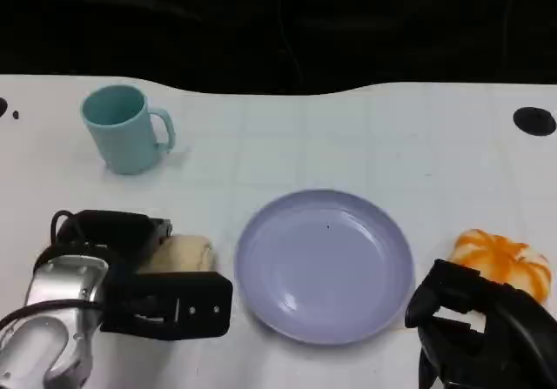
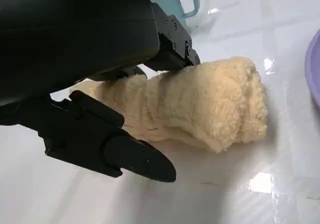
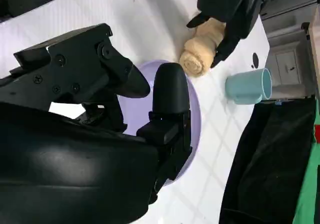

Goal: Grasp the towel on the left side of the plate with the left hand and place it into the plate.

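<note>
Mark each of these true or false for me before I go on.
1. The towel lies on the table, left of the plate. True.
2. The plate already holds the towel. False: it holds nothing.
3. The left hand has its fingers around the towel. True, as the left wrist view shows.
4. The cup lies tipped over. False: it stands upright.
5. The right hand holds the orange thing. False: it holds nothing, and the orange thing lies beside it.

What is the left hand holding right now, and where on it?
The left hand has its fingers around the rolled towel at the end farthest from the plate, though a firm grip cannot be told. The towel lies on the table. The right hand holds nothing.
</note>
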